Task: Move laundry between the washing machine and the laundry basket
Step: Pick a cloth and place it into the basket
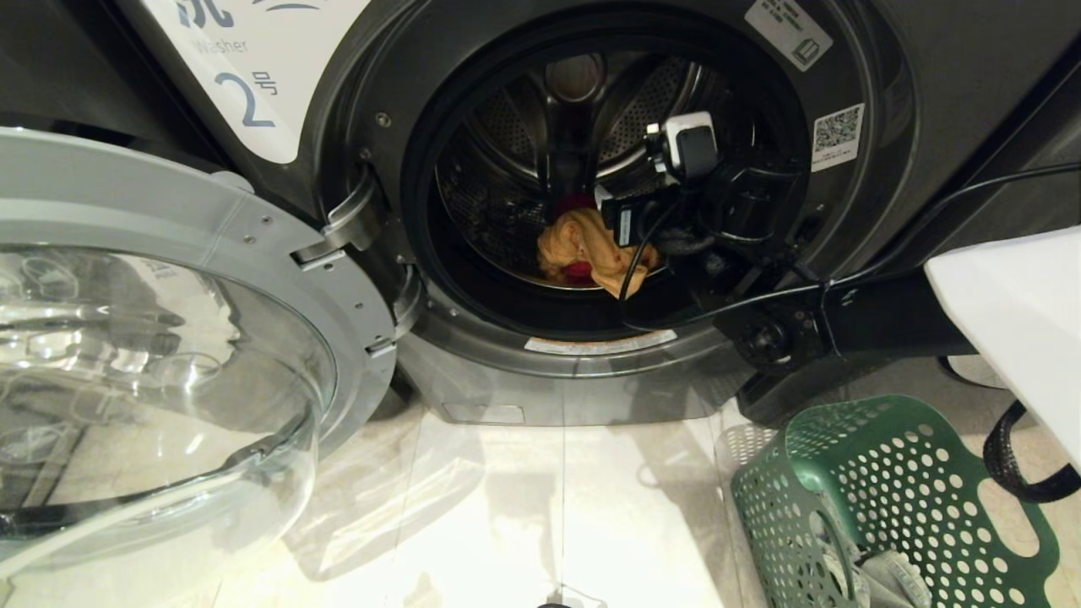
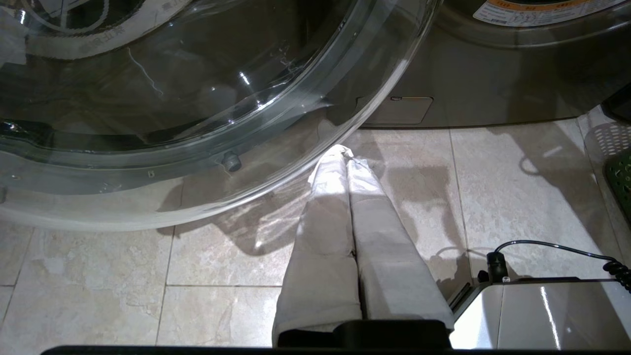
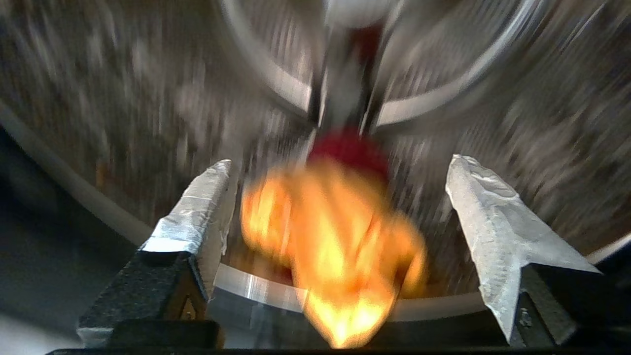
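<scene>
Dark grey steel fills most of the head view: the washing machine [image 1: 887,101] marked 2, its glass door [image 1: 169,355] swung wide to the robot's left, the drum [image 1: 524,152] open and deep. Pale floor tiles [image 1: 524,507] run from its foot to the dark green laundry basket [image 1: 895,498] at the robot's right, where grey cloth shows at the bottom.

Inside the drum, on its low curved wall near the front lip, lies the laundry — a yellow-orange garment [image 1: 591,249] crumpled with a pink-red one [image 1: 578,272] showing beneath and behind it. The right gripper [image 3: 340,197] is reached in through the opening, fingers spread wide and holding nothing; in its wrist view the yellow-orange heap sits between and just beyond the two fingers [image 3: 202,202], with no clear long axis. This arm is plainly the nearer one, and whatever move comes next has little room beneath the door ring.

The left gripper [image 2: 345,158] hangs parked over the tiles below the door glass, clenched and empty.
</scene>
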Controlling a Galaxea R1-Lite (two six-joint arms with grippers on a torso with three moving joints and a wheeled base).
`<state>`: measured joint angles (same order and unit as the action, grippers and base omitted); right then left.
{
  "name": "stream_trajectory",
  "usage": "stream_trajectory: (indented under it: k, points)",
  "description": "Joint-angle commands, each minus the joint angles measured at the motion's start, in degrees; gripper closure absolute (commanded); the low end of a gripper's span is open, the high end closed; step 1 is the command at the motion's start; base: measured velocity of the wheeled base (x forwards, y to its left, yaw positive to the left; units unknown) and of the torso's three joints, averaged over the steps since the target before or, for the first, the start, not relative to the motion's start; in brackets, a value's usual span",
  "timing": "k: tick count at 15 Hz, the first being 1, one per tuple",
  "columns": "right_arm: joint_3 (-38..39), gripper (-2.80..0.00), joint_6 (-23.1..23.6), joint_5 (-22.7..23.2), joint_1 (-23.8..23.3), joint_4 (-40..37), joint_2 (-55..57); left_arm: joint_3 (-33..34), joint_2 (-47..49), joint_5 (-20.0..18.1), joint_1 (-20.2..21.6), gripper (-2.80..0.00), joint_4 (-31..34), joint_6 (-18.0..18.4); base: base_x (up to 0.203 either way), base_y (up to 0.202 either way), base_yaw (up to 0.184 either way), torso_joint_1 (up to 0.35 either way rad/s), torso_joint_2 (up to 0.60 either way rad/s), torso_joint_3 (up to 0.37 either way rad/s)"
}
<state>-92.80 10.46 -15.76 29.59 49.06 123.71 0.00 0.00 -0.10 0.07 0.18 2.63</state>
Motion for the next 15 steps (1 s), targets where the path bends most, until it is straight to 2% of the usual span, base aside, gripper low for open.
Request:
stream_trajectory:
  k: [1, 4, 6, 11, 15]
  points:
    - [-2.46, -2.80, 1.31, -0.14, -1.11, 1.35, -1.02, 0.00, 0.09, 0.01, 0.01, 0.00, -0.01, 0.00, 0.000, 0.000, 0.000, 0.000, 0.00, 0.000]
    - [-0.01, -2.80, 2.22, 0.26, -1.93, -0.80, -3.41, 0.00, 0.09, 0.01, 0.01, 0.00, 0.04, 0.00, 0.000, 0.000, 0.000, 0.000, 0.00, 0.000]
    - [6.47, -2.80, 1.19, 1.29, -1.96, -2.99, -7.31, 0.00, 0.09, 0.01, 0.01, 0.00, -0.01, 0.00, 0.000, 0.000, 0.000, 0.000, 0.00, 0.000]
    - [30.71, -2.80, -1.96, 7.06, -0.58, -3.80, -18.15, 0.00, 0.09, 0.01, 0.01, 0.00, -0.01, 0.00, 0.000, 0.000, 0.000, 0.000, 0.00, 0.000]
    - [51.96, -2.80, -4.73, 8.78, -0.65, -4.51, -28.16, 0.00, 0.09, 0.01, 0.01, 0.00, -0.01, 0.00, 0.000, 0.000, 0.000, 0.000, 0.00, 0.000]
